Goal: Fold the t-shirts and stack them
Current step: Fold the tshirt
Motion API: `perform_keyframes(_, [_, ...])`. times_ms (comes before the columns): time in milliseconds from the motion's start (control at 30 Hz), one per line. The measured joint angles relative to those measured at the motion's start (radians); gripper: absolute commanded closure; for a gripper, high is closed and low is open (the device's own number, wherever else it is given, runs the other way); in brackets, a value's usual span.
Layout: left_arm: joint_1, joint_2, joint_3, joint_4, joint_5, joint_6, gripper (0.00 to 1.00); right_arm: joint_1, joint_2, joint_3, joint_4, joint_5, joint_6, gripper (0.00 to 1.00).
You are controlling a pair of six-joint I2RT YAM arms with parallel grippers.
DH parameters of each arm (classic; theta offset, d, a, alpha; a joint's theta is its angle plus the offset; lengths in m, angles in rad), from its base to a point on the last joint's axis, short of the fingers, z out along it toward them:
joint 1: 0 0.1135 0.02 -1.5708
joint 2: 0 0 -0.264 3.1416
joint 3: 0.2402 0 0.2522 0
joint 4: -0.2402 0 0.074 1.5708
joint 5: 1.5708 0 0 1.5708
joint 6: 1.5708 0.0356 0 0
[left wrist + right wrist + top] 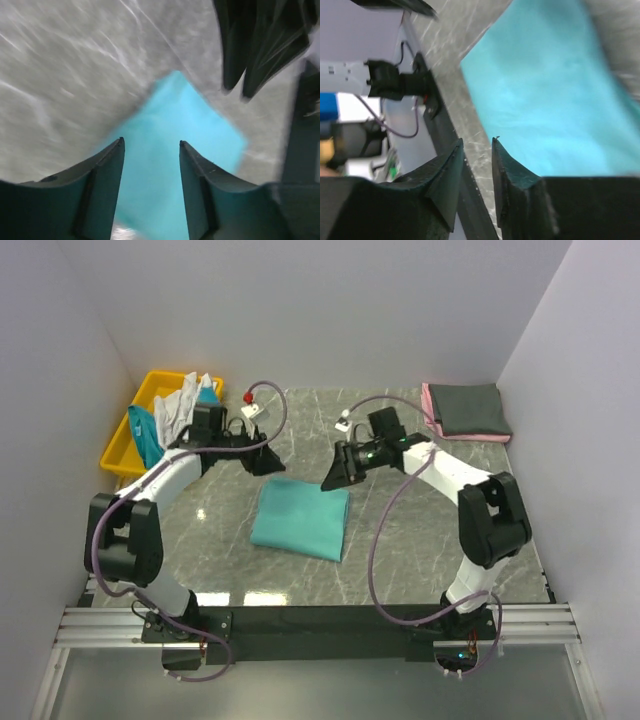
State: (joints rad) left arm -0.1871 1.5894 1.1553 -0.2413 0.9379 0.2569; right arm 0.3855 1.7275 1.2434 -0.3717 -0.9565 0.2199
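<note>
Folded shirt (301, 518): flat, mid-table.
Left gripper (268, 462): spread, empty, above shirt's far-left corner.
Right gripper (335, 476): parted, empty, above far-right corner.

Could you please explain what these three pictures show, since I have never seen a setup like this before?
Two robot arms are bolted at the near edge of a marble-patterned table. The overhead picture comes from a fixed camera above and behind them. The other two come from cameras on each wrist, looking past that arm's own fingers.

In the middle lies a folded sea-green t-shirt. At the far right corner is a small stack: a dark grey t-shirt on a pink t-shirt. At the far left, a yellow bin holds more clothes, white and teal.

The left gripper and the right gripper are both open with nothing between the fingers, near the far corners of the sea-green shirt. Neither holds anything.
</note>
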Motion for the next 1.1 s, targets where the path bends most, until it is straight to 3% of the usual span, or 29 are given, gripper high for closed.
perform_keyframes(133, [0.005, 0.064, -0.158, 0.117, 0.045, -0.279, 0.53, 0.055, 0.102, -0.023, 0.068, -0.037, 0.029, 0.67])
perform_keyframes(267, [0.03, 0.209, -0.197, 0.204, 0.041, -0.451, 0.57, 0.034, 0.255, -0.01, 0.102, -0.018, 0.045, 0.68])
perform_keyframes(467, [0.077, 0.439, -0.093, 0.268, 0.061, -0.603, 0.6, -0.014, 0.455, 0.159, 0.06, 0.038, 0.064, 0.7])
perform_keyframes(633, [0.101, 0.488, 0.009, 0.282, 0.056, -0.643, 0.57, -0.04, 0.5, 0.325, 0.039, 0.113, 0.055, 0.71])
perform_keyframes(800, [0.116, 0.416, 0.019, 0.235, 0.059, -0.61, 0.52, -0.056, 0.439, 0.335, 0.042, 0.117, 0.057, 0.68])
perform_keyframes(1000, [0.084, 0.104, -0.17, 0.321, 0.105, -0.71, 0.55, -0.023, 0.158, 0.071, 0.135, 0.027, 0.155, 0.68])
perform_keyframes(1100, [0.04, 0.065, -0.244, 0.42, 0.128, -0.788, 0.57, 0.056, 0.097, -0.021, 0.212, -0.021, 0.201, 0.67])
